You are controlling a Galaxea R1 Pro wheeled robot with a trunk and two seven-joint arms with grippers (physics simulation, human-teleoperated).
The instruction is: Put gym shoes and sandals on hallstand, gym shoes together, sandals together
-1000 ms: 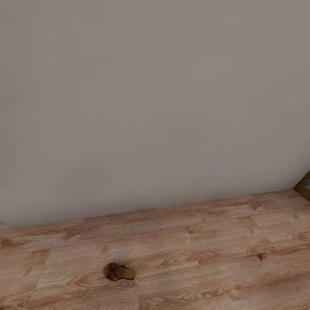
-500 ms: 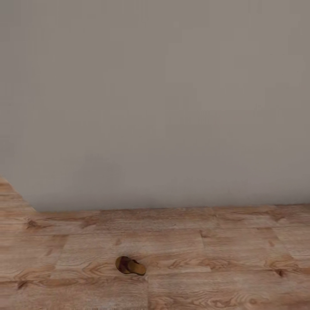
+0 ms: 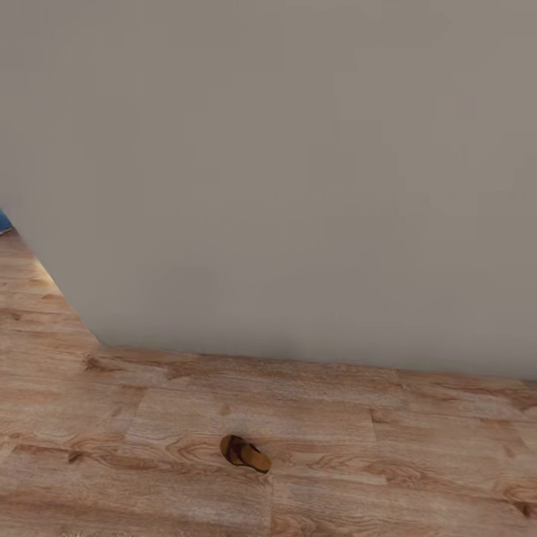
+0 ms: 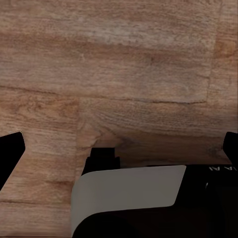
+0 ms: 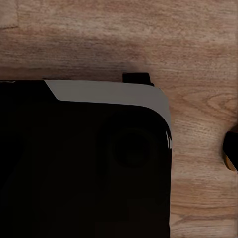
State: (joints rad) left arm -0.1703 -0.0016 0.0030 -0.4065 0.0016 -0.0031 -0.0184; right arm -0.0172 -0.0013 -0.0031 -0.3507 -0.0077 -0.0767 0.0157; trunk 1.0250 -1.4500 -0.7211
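- The whole head view has swung since a second ago: the wall (image 3: 298, 171) now ends at a corner on the left, so the camera was turned, not the things.
- One sandal (image 3: 245, 453) is seen lying on the floor (image 3: 418, 477), near the wall; a search is judged under way.
- In the left wrist view the left fingers (image 4: 10, 153) are held wide apart over bare planks.
- Whether the right fingers are apart cannot be told.

Head view: from high up, looking forward and down at a grey wall (image 3: 298, 171) and the floor (image 3: 418, 462) at its foot, far enough off that a sandal (image 3: 245, 453) near the wall reads small. Left wrist view: close above the floor (image 4: 124, 64), facing down past dark robot parts. Right wrist view: likewise close and downward, half blocked by the robot's black body (image 5: 84, 163). Shared by all three: the wood-plank floor.
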